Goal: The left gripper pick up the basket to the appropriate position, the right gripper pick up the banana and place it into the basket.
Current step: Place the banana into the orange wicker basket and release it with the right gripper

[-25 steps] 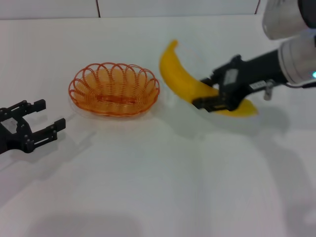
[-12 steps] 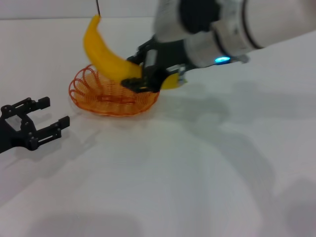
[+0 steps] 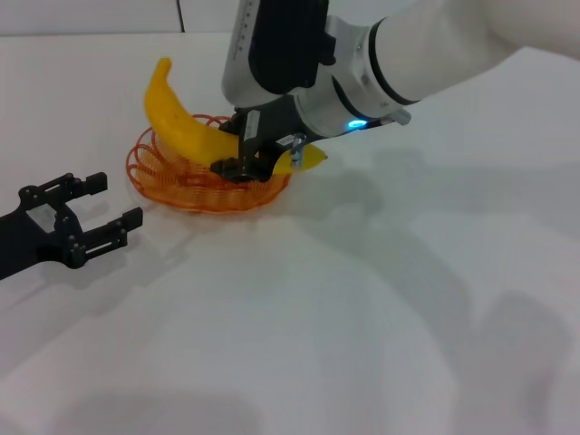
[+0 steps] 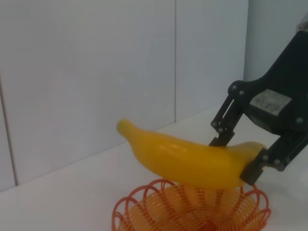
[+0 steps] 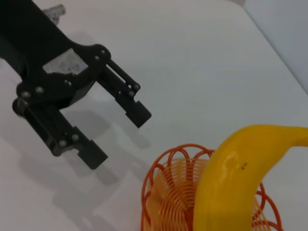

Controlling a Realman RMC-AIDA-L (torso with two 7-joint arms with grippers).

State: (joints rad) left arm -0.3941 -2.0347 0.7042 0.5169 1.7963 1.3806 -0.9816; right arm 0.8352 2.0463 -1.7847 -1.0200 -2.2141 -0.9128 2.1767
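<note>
The orange wire basket (image 3: 165,187) stands on the white table, left of centre. My right gripper (image 3: 243,156) is shut on the yellow banana (image 3: 179,125) and holds it tilted just above the basket, one end pointing up and back to the left. My left gripper (image 3: 113,201) is open and empty, low over the table a little to the left of the basket and apart from it. The left wrist view shows the banana (image 4: 183,159) in the right gripper (image 4: 235,156) over the basket (image 4: 192,211). The right wrist view shows the banana (image 5: 236,187), the basket (image 5: 166,192) and the open left gripper (image 5: 119,136).
The silver-white right arm (image 3: 408,54) reaches in from the upper right over the table behind the basket. The white table (image 3: 362,317) stretches to the front and right. A pale tiled wall (image 3: 91,14) runs along the back edge.
My right gripper has carried the banana from the right of the basket to above it and lowered it. My left gripper has crept slightly right, toward the basket.
</note>
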